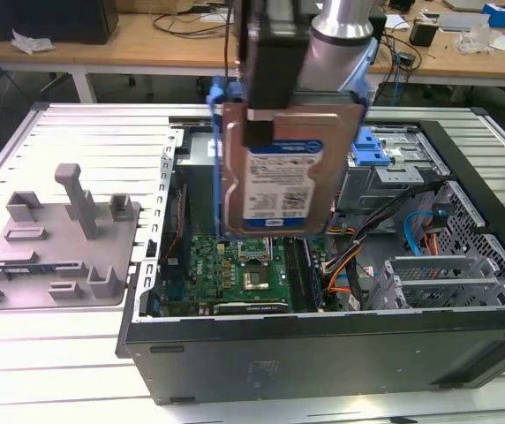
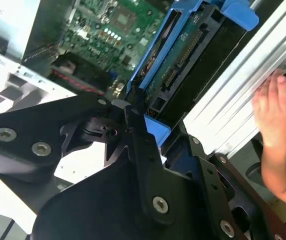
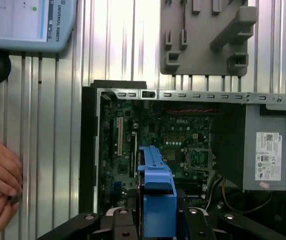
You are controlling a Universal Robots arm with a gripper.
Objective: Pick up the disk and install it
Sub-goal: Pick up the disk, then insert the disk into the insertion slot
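- The disk point(image 1: 279, 177) is gripped on edge by the end effector point(image 1: 261, 115), which is closed on its upper end. It is held in the air with its label facing outward and touches nothing else.
- It hangs over the open computer case point(image 1: 323, 353), which lies on the half of the table point(image 1: 58, 362) toward the exterior view's right. The grey stand point(image 1: 58, 238) lies near the edge at the exterior view's left.
- In the first wrist view the disk's blue bracket point(image 3: 158, 187) is seen above the motherboard point(image 3: 173, 145), so the step in hand is judged to be the carry, with the disk not yet seated.
- Much of the disk hangs below the grip, so a firm hold and smooth travel are advised. The lower end should be held well above the motherboard and the cables point(image 1: 350, 256).
- The drive cage point(image 1: 394, 168), at the case's side toward the exterior view's right, is judged the likely seat. The bracket should be squared with its opening before any force is applied.
- A person's hand point(image 2: 278, 110) is seen at the table beside the case, so slow motion is judged prudent.
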